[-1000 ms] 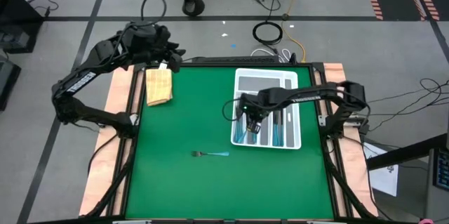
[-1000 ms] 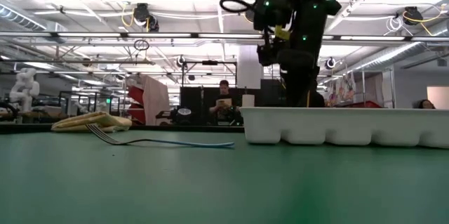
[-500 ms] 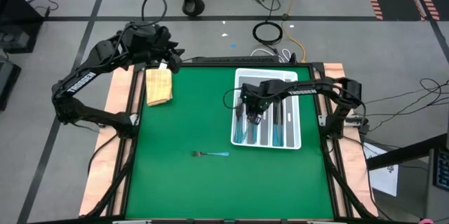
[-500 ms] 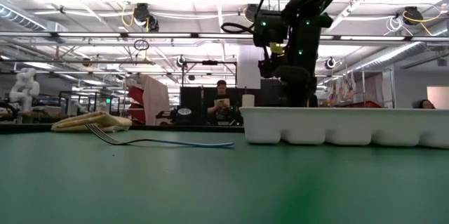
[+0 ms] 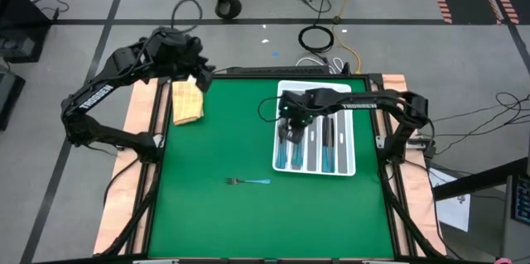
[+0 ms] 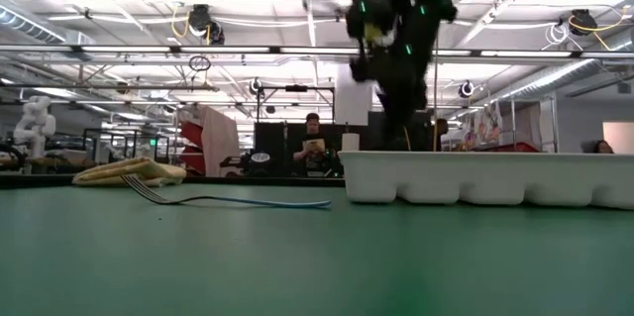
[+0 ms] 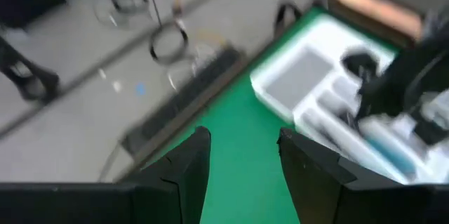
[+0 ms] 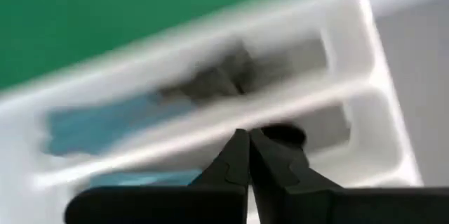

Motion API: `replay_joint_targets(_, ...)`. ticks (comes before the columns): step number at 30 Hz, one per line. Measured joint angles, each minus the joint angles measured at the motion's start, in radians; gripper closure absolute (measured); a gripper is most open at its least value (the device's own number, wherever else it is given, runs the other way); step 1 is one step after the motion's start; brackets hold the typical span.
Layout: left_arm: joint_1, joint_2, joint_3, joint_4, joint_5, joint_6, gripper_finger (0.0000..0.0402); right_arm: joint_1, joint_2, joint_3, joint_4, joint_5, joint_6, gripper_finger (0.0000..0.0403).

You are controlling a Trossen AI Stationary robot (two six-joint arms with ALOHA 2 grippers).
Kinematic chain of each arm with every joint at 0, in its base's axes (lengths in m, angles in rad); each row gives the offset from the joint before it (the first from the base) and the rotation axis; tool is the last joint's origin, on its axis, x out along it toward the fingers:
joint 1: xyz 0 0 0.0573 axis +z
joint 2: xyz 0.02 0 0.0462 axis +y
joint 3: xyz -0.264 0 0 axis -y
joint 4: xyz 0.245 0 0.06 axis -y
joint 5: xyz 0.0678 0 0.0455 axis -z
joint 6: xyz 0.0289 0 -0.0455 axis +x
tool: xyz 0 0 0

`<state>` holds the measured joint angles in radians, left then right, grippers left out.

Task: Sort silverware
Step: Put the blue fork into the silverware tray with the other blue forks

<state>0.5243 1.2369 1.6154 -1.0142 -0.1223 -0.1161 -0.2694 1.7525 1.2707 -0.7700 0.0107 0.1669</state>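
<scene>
Overhead, right gripper (image 5: 291,122), pressed shut and empty, hung over tray (image 5: 344,170); lone fork (image 5: 248,182) lay crosswise nearer-left.

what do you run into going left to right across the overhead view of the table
Left tool above the table's far left corner → folded yellow cloth → lone fork on the green mat → right tool, shut, over the tray → white organiser tray.
</scene>
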Motion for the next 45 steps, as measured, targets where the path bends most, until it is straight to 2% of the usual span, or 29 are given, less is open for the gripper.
replay_joint_targets(4,-0.027,-0.002,-0.039,-0.14,0.07,-0.006,0.0226,0.076,-0.04,0.164,-0.045,0.098,-0.045,0.0403)
replay_joint_targets(7,-0.101,-0.004,-0.15,-0.186,0.112,-0.019,0.0226,0.118,-0.08,0.296,-0.115,0.162,-0.085,0.0403)
replay_joint_targets(13,-0.29,-0.009,-0.444,-0.125,0.115,-0.105,0.0226,0.164,-0.164,0.498,-0.312,0.136,-0.116,0.0392)
replay_joint_targets(17,-0.371,-0.011,-0.606,-0.019,0.131,-0.352,0.0226,0.178,-0.197,0.529,-0.41,0.145,-0.063,0.0356)
replay_joint_targets(24,-0.52,-0.074,-0.811,0.174,0.237,-0.916,0.0218,0.182,-0.195,0.517,-0.507,0.141,-0.024,0.0295)
replay_joint_targets(26,-0.581,-0.102,-0.839,0.202,0.197,-1.052,0.0215,0.183,-0.193,0.501,-0.509,0.141,-0.024,0.0287)
replay_joint_targets(29,-0.676,-0.139,-0.855,0.235,0.073,-1.246,0.0214,0.183,-0.192,0.487,-0.507,0.141,-0.026,0.0281)
replay_joint_targets(34,-0.807,-0.136,-0.9,0.371,-0.055,-1.437,0.0214,0.183,-0.193,0.462,-0.504,0.142,-0.039,0.0282)
replay_joint_targets(40,-0.908,-0.024,-0.936,0.463,-0.097,-1.583,0.0214,0.182,-0.193,0.456,-0.481,0.145,-0.04,0.0284)
replay_joint_targets(45,-0.946,0.054,-0.957,0.637,-0.095,-1.656,0.0214,0.182,-0.193,0.456,-0.462,0.145,-0.046,0.0284)
